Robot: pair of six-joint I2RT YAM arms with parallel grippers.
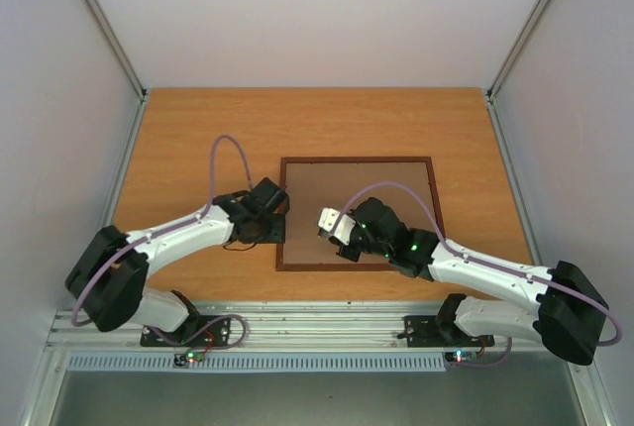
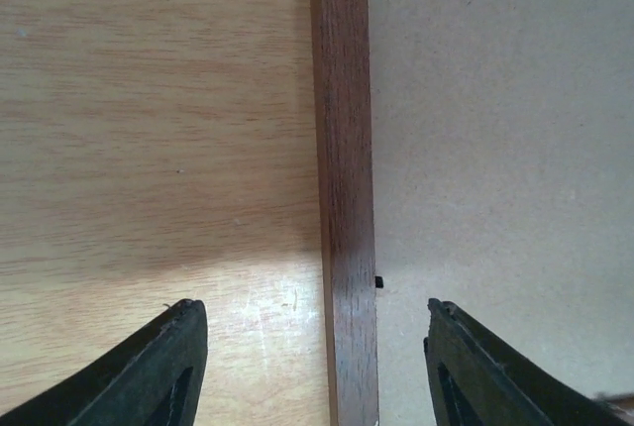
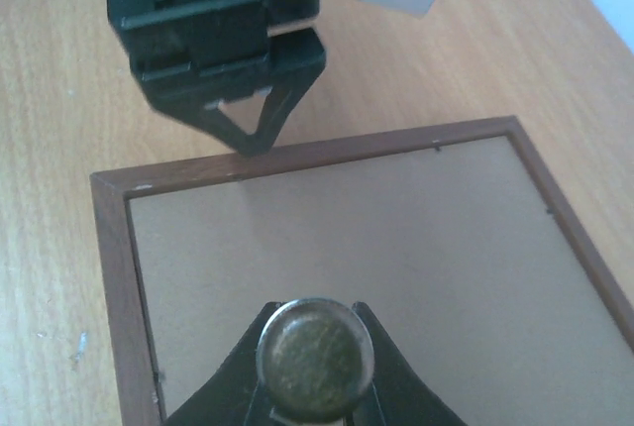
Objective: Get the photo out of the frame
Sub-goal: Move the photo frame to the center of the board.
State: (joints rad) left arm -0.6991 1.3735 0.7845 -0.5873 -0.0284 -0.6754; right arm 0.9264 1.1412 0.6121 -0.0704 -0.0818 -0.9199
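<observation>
1. Left fingers point(image 2: 158, 376) are spread and straddle the frame's left rail point(image 2: 342, 149). One tip is over bare counter point(image 2: 149, 99), the other over the backing panel point(image 2: 495, 149). No contact with the wood that I can see.
2. Right fingers point(image 3: 396, 391) are pinched on a round brass-coloured disc point(image 3: 315, 355) above the backing panel. The left fingers stand straight ahead of them, at the far rail.
3. Frame point(image 1: 327, 183) lies face down on the counter, brown back up, beneath both sets of fingers. The photo is not visible; presumably it is under the backing.
4. Step in hand (judgement): freeing the backing. A small black tab point(image 2: 378, 281) sits at the rail's inner edge, just ahead of the panel-side fingertip.
5. To do it well:
   - bring one left fingertip down onto the tab rather than the rail;
   - push the tab sideways off the panel;
   - keep the frame pinned flat so it does not slide.
6. Hard to make out:
   - what the disc is;
   - whether it touches the panel;
   - how many tabs there are, since only a few specks show along the inner edges;
   - the near rail, which is cut off behind the right fingers.
</observation>
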